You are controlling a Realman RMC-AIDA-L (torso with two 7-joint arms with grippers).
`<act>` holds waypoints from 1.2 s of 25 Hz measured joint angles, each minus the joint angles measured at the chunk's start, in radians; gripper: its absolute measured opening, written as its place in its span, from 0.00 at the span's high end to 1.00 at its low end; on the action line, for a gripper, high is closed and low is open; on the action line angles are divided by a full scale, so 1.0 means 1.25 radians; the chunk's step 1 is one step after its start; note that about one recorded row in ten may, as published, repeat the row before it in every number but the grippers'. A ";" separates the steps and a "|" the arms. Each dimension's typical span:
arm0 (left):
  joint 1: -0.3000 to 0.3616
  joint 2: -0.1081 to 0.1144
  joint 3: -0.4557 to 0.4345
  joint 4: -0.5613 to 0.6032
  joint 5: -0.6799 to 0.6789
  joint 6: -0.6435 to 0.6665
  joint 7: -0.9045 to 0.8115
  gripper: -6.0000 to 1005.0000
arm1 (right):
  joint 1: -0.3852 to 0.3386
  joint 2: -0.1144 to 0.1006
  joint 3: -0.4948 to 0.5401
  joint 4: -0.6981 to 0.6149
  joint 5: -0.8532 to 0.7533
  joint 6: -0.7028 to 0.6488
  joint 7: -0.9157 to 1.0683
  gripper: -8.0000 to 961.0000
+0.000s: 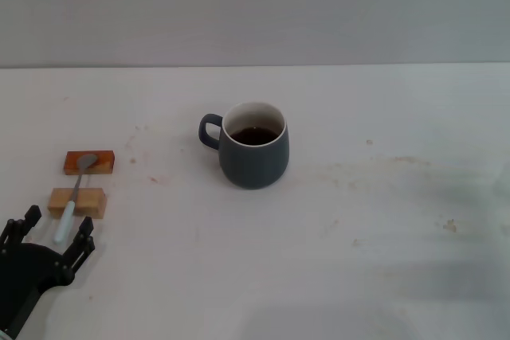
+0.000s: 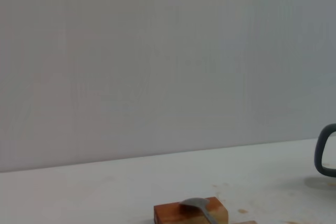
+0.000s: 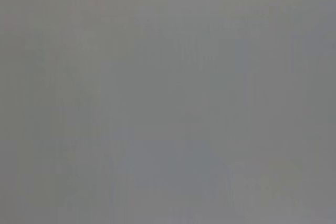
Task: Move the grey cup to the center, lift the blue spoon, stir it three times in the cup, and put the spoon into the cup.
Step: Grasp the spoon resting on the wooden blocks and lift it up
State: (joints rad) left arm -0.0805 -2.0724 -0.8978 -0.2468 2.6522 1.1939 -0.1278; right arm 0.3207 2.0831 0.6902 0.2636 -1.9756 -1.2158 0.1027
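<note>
Head view shows the grey cup standing upright near the middle of the white table, its loop handle turned toward the robot's left and dark liquid lying low inside its cream interior. Well apart from it, out at the left side of the table, the blue spoon lies bridged across two small blocks: its grey metal bowl rests on the orange wooden block farther from the robot, and its pale blue handle crosses the tan wooden block nearer the robot, the handle end jutting past that block toward the left gripper. That gripper sits at the lower left corner, its black fingers spread apart on either side of the handle tip, with no contact with the spoon. The tabletop is pale and carries faint brownish stains and smudges, mostly around the cup and toward the right; behind it rises a plain grey wall. From the left wrist, the orange block with the spoon bowl on it sits low in view, well in front of that wall, and the cup handle shows at the edge. No part of the right gripper is visible, and its wrist camera gives only flat grey
</note>
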 joint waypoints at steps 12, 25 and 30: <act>-0.002 0.000 0.004 -0.001 0.002 -0.015 0.005 0.24 | 0.005 -0.001 0.000 0.009 0.000 0.003 0.000 0.99; -0.006 -0.001 0.003 -0.010 0.000 -0.022 0.023 0.28 | 0.011 -0.002 0.005 0.007 0.000 0.004 0.000 0.99; -0.012 -0.001 0.002 -0.010 0.000 -0.040 0.022 0.35 | 0.016 -0.002 0.006 0.004 0.000 0.005 0.000 0.99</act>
State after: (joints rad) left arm -0.0959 -2.0740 -0.8953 -0.2593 2.6522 1.1433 -0.0998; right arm 0.3409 2.0800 0.6979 0.2686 -1.9757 -1.2102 0.1021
